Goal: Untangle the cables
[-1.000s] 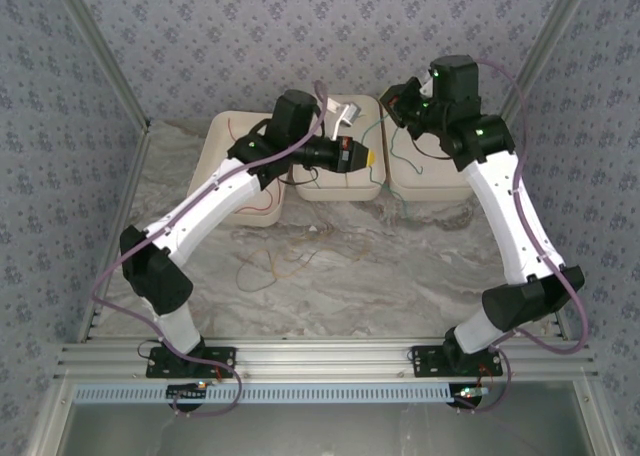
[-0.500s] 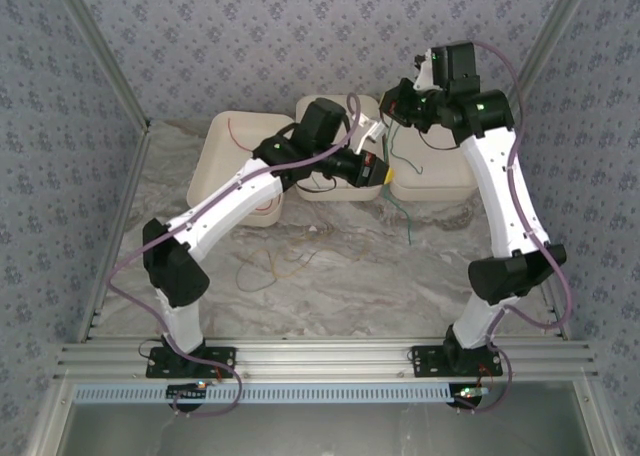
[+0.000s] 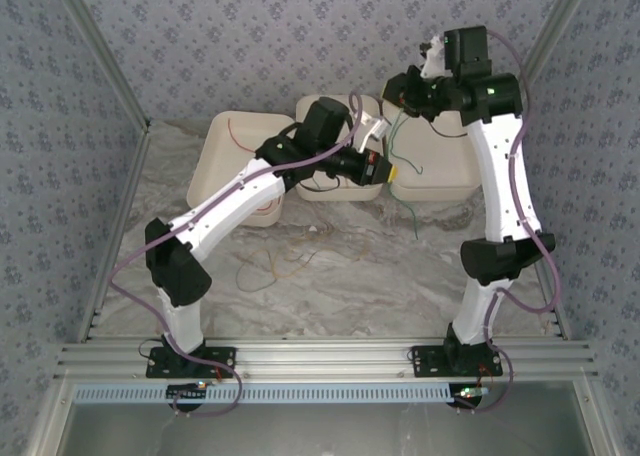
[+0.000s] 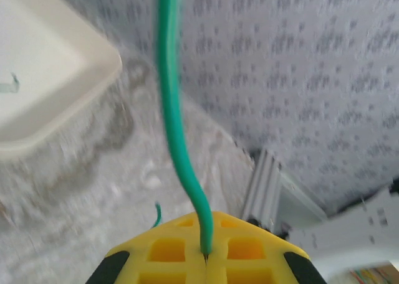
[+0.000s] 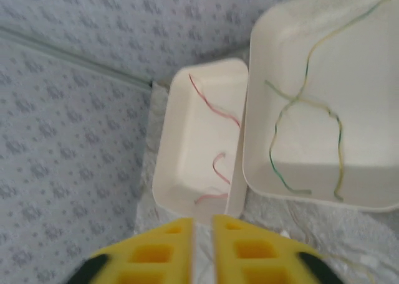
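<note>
My left gripper point(image 4: 206, 254) is shut on a green cable point(image 4: 177, 134), which rises straight up from the yellow pads. In the top view this gripper point(image 3: 388, 173) hovers between the middle and right trays. There the green cable point(image 3: 395, 136) runs up towards my right gripper point(image 3: 393, 94), and its lower end dangles to the table. My right gripper point(image 5: 202, 225) is open by a narrow gap with nothing in it. Red cables point(image 5: 218, 109) lie in the left tray point(image 5: 181, 159) and a yellow-green cable point(image 5: 293, 103) in the middle tray point(image 5: 368, 72). More thin cables point(image 3: 270, 266) lie tangled on the table.
Three white trays stand in a row at the back: left point(image 3: 215, 176), middle point(image 3: 345, 190) and right point(image 3: 445, 176). Patterned walls close in the back and sides. A metal rail point(image 3: 320, 356) runs along the near edge by the arm bases.
My left gripper has moved right, to between the middle and right trays, keeping the green cable. The right gripper has turned at the wrist and its jaws have parted slightly.
</note>
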